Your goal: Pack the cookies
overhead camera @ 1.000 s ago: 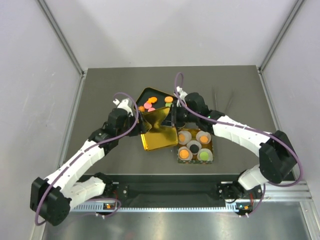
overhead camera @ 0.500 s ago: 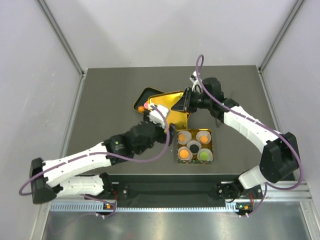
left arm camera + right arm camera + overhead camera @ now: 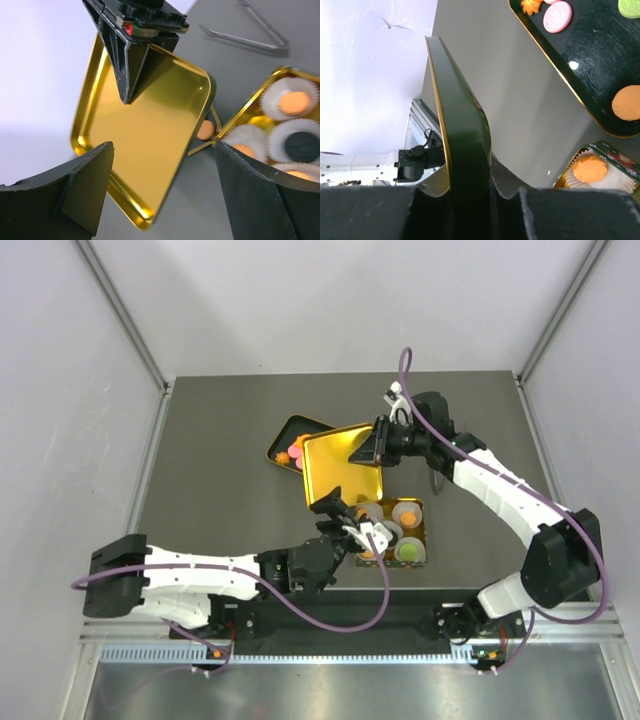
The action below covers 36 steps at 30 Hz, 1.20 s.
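Partly over the tray [image 3: 292, 432], right fingers [image 3: 560, 215] clench the gold lid [image 3: 340, 465]; left fingers [image 3: 85, 195] gape, empty.

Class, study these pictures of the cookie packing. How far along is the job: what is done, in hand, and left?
Done: paper cups in the tin hold cookies. In hand: the right gripper pinches the gold lid by its edge, off the tin; the left gripper is open and empty. Left: loose cookies lie on the dark tray, and the tin is not yet closed.
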Tool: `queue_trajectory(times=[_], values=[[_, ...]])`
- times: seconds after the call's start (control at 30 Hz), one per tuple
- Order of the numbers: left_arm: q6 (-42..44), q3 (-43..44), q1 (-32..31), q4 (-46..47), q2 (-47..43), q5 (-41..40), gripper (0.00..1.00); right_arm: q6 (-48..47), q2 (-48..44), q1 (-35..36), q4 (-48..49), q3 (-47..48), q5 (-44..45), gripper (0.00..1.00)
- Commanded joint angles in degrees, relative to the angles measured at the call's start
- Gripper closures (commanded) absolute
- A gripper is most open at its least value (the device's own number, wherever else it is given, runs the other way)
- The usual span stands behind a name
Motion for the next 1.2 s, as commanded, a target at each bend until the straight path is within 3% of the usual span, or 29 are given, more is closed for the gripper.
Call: queue_trajectory(times=[0.0, 0.27, 0.4, 0.6, 0.7, 0.73, 0.83, 0.87, 0.93, 1.17], values=[[17.2, -5.1, -0.3, 22.6, 1.7, -1.5, 0.13, -0.1, -4.5, -0.8, 0.4, 2.8, -1.1, 0.96], [26.8, -6.3, -0.3, 35.1, 6.6, -5.3, 0.14, 0.0, -7.0, -0.8, -0.7, 2.7, -0.5, 0.96], [36.2, -6.3, -0.2, 43.2, 9.7, -5.2, 0.15, 0.4, -7.4, -0.8, -0.8, 2.3, -0.6, 0.95], [51.8, -4.1, 0.3, 58.3, 19.5, -4.7, 0.22, 0.3, -7.6, -0.7, -0.8, 1.6, -0.8, 0.95], [58.8, -3.6, 0.8, 68.4, 25.3, -3.8, 0.28, 0.0, -8.0, -0.7, -0.8, 1.2, -0.9, 0.94], [60.3, -2.3, 0.9, 71.1, 25.9, -4.2, 0.36, -0.1, -8.2, -0.7, -0.8, 1.1, -0.9, 0.94], [60.7, -1.2, 1.2, 71.3, 26.5, -4.0, 0.41, -0.4, -8.4, -0.8, -1.1, 0.7, -1.1, 0.94], [60.6, -1.0, 1.2, 71.2, 26.4, -4.0, 0.49, -0.4, -8.5, -0.8, -1.0, 0.7, -1.3, 0.94], [60.1, 0.0, 1.7, 71.2, 25.4, -4.8, 0.53, -0.6, -8.8, -0.8, -1.1, 0.3, -1.2, 0.94], [59.0, 0.1, 3.1, 71.2, 23.5, -4.0, 0.53, -0.7, -9.1, -0.8, -1.1, 0.0, -1.6, 0.93]])
